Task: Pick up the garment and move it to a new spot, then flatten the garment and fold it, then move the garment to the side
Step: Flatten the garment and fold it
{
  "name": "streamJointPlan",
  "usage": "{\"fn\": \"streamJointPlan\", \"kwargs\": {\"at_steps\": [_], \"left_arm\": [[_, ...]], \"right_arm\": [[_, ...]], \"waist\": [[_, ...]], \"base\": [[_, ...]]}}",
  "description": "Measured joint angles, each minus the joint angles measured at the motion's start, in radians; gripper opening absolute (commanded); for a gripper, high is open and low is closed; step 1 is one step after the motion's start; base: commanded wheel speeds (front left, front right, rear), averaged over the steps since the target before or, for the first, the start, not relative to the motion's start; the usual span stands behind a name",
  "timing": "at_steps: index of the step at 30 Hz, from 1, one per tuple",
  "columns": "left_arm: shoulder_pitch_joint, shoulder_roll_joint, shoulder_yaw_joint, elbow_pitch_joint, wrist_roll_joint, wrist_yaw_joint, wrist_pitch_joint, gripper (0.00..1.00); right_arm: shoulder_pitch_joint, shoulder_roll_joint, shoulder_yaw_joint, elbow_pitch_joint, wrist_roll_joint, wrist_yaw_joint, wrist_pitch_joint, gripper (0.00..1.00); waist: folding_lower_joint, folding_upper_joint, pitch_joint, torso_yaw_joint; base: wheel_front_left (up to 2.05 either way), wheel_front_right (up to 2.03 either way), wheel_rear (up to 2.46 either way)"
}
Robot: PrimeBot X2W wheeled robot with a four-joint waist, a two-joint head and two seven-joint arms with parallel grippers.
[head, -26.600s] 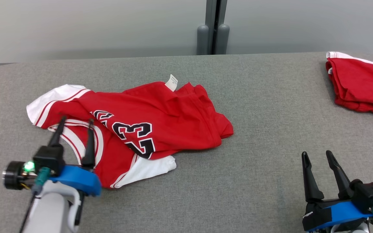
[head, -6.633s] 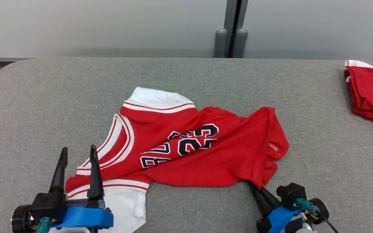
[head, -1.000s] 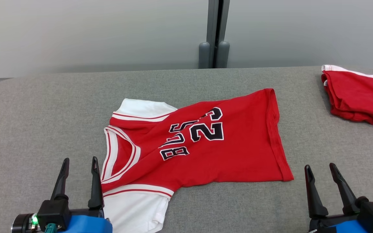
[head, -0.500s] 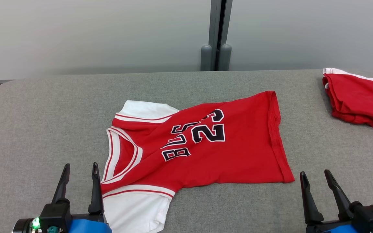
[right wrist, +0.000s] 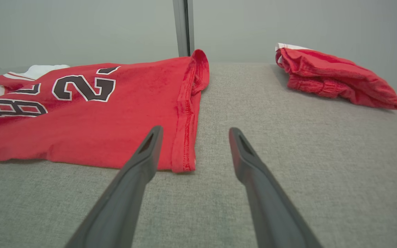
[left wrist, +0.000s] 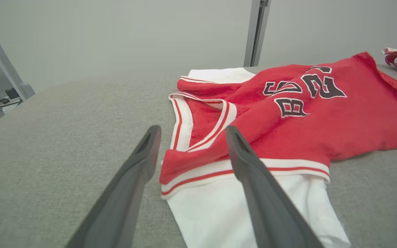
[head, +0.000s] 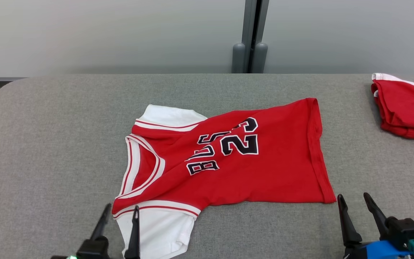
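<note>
Both pincers were released, nothing gripped. The left pincer point(head: 122, 207) had its fingers spread, with the jersey's near white sleeve point(head: 156, 230) just ahead of its tips and partly under its inner finger; I couldn't tell if it touched. The right pincer point(head: 353, 196) was also spread over bare grey table cover point(head: 49, 144), with the near hem corner point(head: 331, 198) just ahead and slightly inward of its tips.

The jersey point(head: 282, 169) lay front up between the two pincers, collar toward the left one and hem point(head: 318, 151) toward the right one.

I judged the step to be flattening, mostly done. The body was spread, but a diagonal ridge ran from the near shoulder through the lettering point(head: 239, 142), and the near shoulder was rolled over. To do it well:
- Left takes the striped sleeve seam, right takes the hem corner.
- Pinch both layers, stay low, then pull apart along the table.
- Don't lift, or the ridge re-forms.

Materials:
- Soft, limp red knit with a slightly fuzzy face.
- White sleeves with thin red stripes, and a white V-collar point(head: 138, 169).
- Black, white-edged print that probably stiffens that patch.
- A double-stitched, slightly curled hem.
- A coarse, felt-like table cover, which likely drags on cloth.

A folded red garment point(head: 404, 108) sat well beyond the right pincer, outward.
</note>
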Motion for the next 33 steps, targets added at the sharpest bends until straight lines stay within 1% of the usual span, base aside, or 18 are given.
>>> {"fn": "streamJointPlan", "kwargs": {"at_steps": [7,8,11,16,20,24,33], "left_arm": [[0.029,0.000,-0.048,0.073,-0.005,-0.002,0.000,1.00],[0.029,0.000,-0.048,0.073,-0.005,-0.002,0.000,1.00],[0.038,-0.001,-0.058,0.107,-0.014,-0.001,0.000,1.00],[0.054,-0.001,-0.058,0.139,-0.027,0.008,0.000,1.00],[0.057,-0.001,-0.055,0.155,-0.042,0.007,0.000,1.00],[0.057,-0.001,-0.065,0.167,-0.066,-0.001,0.000,1.00],[0.024,0.000,-0.119,0.215,-0.120,-0.015,-0.005,1.00]], "right_arm": [[-0.073,-0.021,0.024,0.125,0.002,0.000,0.000,1.00],[-0.073,-0.021,0.024,0.125,0.002,0.000,0.000,1.00],[-0.109,-0.029,0.043,0.177,0.011,0.000,0.000,1.00],[-0.138,-0.035,0.058,0.216,0.022,0.000,0.000,1.00],[-0.154,-0.035,0.077,0.253,0.032,0.000,0.000,1.00],[-0.171,-0.039,0.093,0.290,0.045,0.000,0.000,1.00],[-0.216,-0.049,0.120,0.358,0.068,0.000,0.000,1.00]], "waist": [[0.0001,0.0000,0.018,0.011],[0.0001,0.0000,0.018,0.011],[0.0001,0.0000,0.028,0.014],[0.0001,0.0000,0.036,0.017],[0.0001,0.0000,0.040,0.020],[0.0001,0.0000,0.045,0.024],[0.0000,0.0000,0.066,0.024]], "base": [[0.00,0.00,0.00],[0.00,0.00,0.00],[0.00,0.00,0.00],[0.00,0.00,0.00],[0.00,0.00,0.00],[0.00,0.00,0.00],[0.00,0.00,0.00]]}}
